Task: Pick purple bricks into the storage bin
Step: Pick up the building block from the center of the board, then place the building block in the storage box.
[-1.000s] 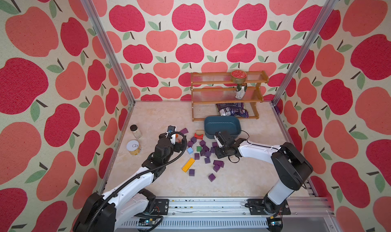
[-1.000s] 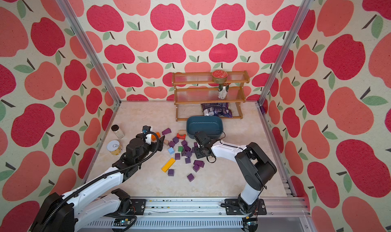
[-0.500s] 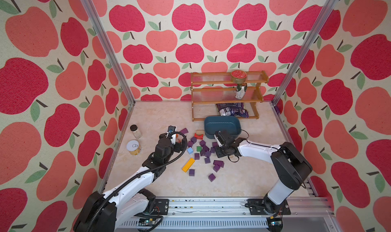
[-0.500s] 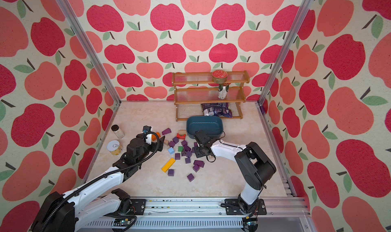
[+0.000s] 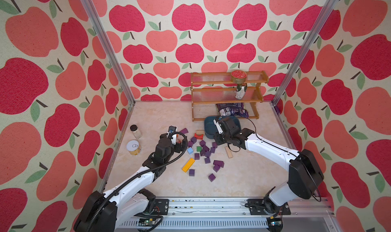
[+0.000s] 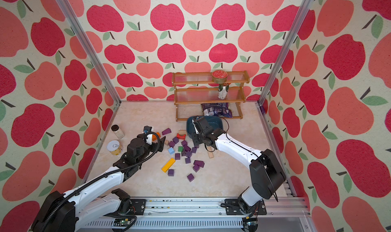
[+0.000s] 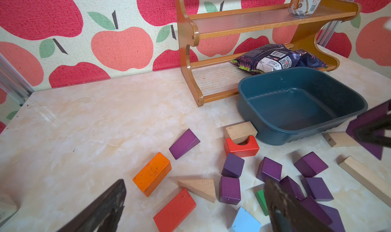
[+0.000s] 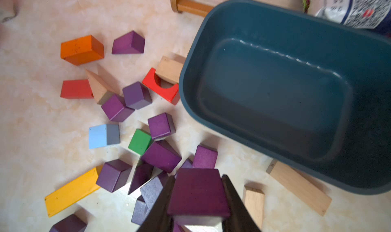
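Two robot arms reached over a marbled cream counter [image 5: 165, 116] strewn with toy blocks; the right gripper [image 8: 198, 199] held one dark purple wooden brick [image 8: 196, 188].

The right gripper's black jaws were clamped on two opposite sides of that brick, which was raised above the pile and just beside the near wall of the shallow dark teal plastic storage bin [image 8: 232, 19]. The bin sat on the counter at the foot of a wooden three-tier shelf rack [image 5: 211, 78]. The other purple bricks [image 8: 161, 126] lay scattered on the counter in front of the bin. They were mixed with orange, red, yellow, green, light-blue and plain wood blocks [image 8: 81, 49]. The left gripper [image 7: 194, 184] hovered at the pile's left side, its jaws spread wide and holding nothing.
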